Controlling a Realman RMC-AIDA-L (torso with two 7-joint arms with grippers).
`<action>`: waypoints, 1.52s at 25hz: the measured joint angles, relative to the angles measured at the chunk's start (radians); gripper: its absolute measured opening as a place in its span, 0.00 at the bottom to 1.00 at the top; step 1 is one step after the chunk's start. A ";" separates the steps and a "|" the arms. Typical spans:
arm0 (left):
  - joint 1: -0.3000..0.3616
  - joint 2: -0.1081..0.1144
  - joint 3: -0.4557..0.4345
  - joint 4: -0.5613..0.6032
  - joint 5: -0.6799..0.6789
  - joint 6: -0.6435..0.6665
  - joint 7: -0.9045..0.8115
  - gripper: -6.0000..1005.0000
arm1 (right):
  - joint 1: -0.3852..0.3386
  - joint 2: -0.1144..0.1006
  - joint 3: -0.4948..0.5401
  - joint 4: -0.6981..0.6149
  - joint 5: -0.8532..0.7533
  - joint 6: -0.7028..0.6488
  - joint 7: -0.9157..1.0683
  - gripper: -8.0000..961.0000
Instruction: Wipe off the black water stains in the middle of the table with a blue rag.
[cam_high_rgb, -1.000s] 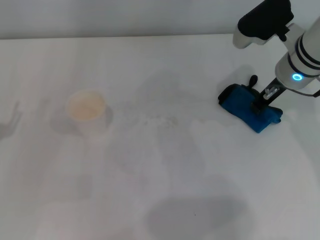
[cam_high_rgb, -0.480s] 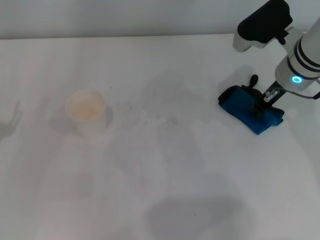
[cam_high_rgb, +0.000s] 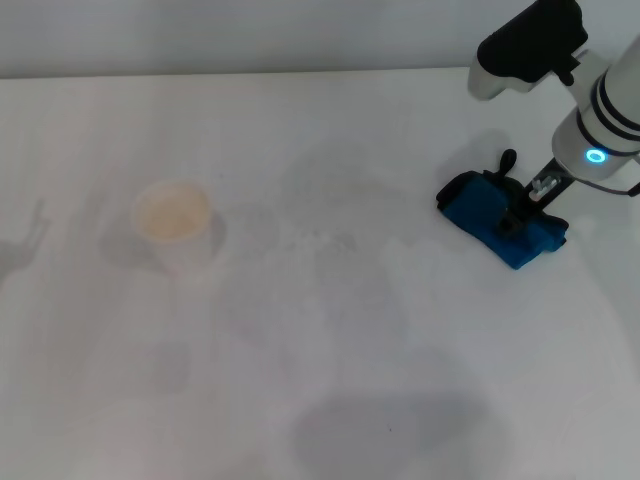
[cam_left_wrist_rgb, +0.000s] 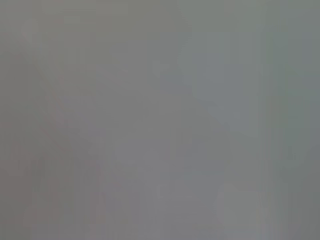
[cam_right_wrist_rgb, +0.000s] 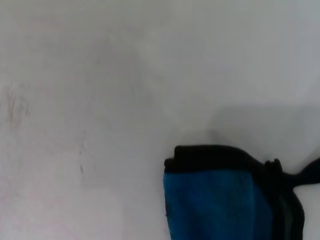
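One gripper (cam_high_rgb: 517, 215), the right, presses on the rag (cam_high_rgb: 497, 228), finger spread unclear; grip firmly before sweeping across the table (cam_high_rgb: 330, 330).

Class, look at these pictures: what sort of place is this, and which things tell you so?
Probably a robot test bench rather than a home: a bare white table, a lone paper cup, and the right gripper down on a blue rag. No dark stain shows.

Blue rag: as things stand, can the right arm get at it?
Probably yes. The right gripper is already down on the blue rag at the table's right side, with nothing between them; whether it actually grips the rag is unclear.
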 joint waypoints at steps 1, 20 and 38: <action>0.000 0.000 0.000 0.000 0.000 0.000 0.000 0.88 | -0.002 0.000 0.001 -0.009 0.000 0.000 0.000 0.45; 0.000 -0.001 0.000 0.006 0.000 -0.002 0.000 0.88 | -0.147 -0.002 0.389 -0.205 0.261 -0.083 -0.258 0.45; -0.010 0.000 0.000 -0.001 -0.016 -0.038 -0.002 0.88 | -0.311 -0.003 0.936 0.315 1.280 -0.265 -1.364 0.46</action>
